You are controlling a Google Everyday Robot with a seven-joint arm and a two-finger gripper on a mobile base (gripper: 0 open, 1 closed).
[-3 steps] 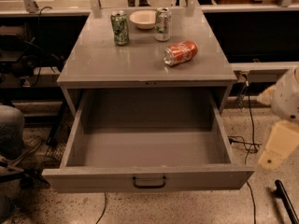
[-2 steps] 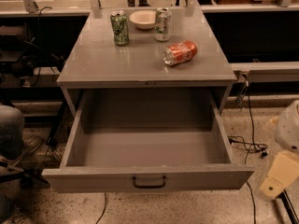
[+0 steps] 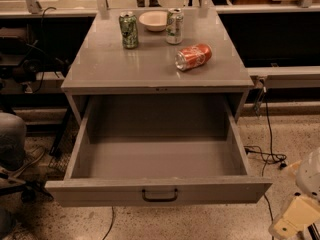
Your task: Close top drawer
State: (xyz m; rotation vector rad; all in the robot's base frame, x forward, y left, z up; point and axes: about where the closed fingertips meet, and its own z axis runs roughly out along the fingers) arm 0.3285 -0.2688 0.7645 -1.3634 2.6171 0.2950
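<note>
- Your top drawer (image 3: 160, 189) stands pulled far out of the grey cabinet (image 3: 150, 71), its flat front towards the camera. Its inner floor and side walls are in open view.
- The dark bar handle (image 3: 160, 196) sits at the centre of the drawer front, with nothing touching it.
- Your gripper (image 3: 296, 218) is low at the right of the drawer, beyond the front's right corner and apart from it. Only its cream housing shows at the edge of view. Whether it is spread or pressed together cannot be told.
- Behind the drawer, on the cabinet top, a green can (image 3: 129, 29) stands upright at the left.
- A pale bowl (image 3: 154, 20) sits just beside it, and a silver can (image 3: 174, 26) stands upright next to the bowl.
- A red can (image 3: 193, 56) lies on its side nearer the drawer, right of centre.
- Dark cables (image 3: 265, 156) trail over the speckled floor to the right of the drawer.
</note>
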